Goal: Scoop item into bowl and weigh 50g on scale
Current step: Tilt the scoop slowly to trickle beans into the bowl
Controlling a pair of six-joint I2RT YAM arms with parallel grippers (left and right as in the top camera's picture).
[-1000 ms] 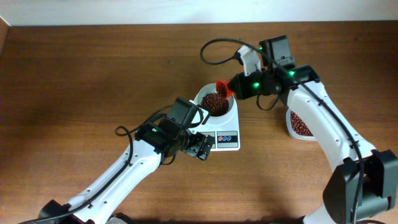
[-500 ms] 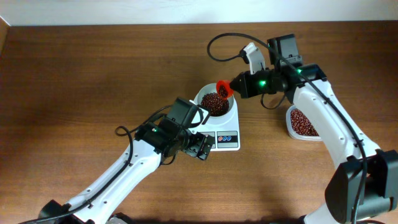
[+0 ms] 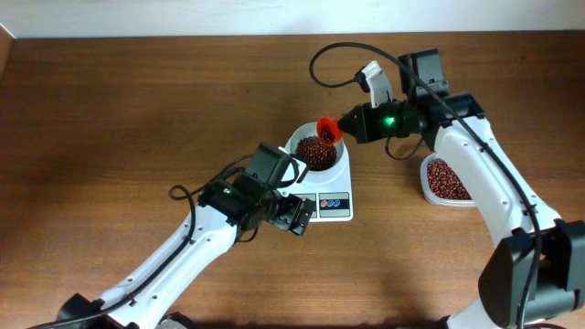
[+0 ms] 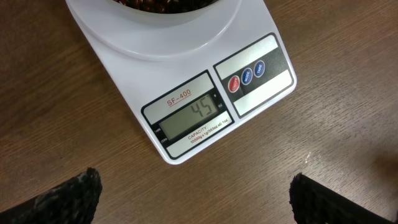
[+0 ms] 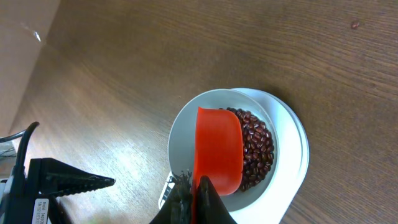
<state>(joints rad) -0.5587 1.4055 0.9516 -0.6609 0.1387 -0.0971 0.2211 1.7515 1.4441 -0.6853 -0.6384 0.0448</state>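
While the right fingers (image 5: 194, 200) are clenched on the handle of a red scoop (image 5: 217, 149), the scoop hangs over the bowl (image 5: 179, 134), above the side nearest the right arm. Some dark beans are still in the scoop. Dark reddish-brown beans (image 5: 256, 152) lie in the bowl as a loose mound, below its white rim. The bowl rests on the round platform of the scale (image 4: 134, 65), which lies flat on the brown wooden worktop (image 3: 137, 100) near its centre. On the scale's front panel the grey display (image 4: 189, 117) reads 45, and beside it sit three small round buttons (image 4: 247, 74), one red and two blue.

The left fingers (image 4: 78, 196) are released, spread wide with nothing between them. Their dark tips show at the lower corners of the left wrist view, with the display end of the scale ahead of them and bare wood beneath. Seen from overhead, they sit just beside the front left corner of the scale; they do not touch it.

Off to the right, partly under the right arm, a clear tub (image 3: 425, 183) holds more of the same beans and stands apart from the scale
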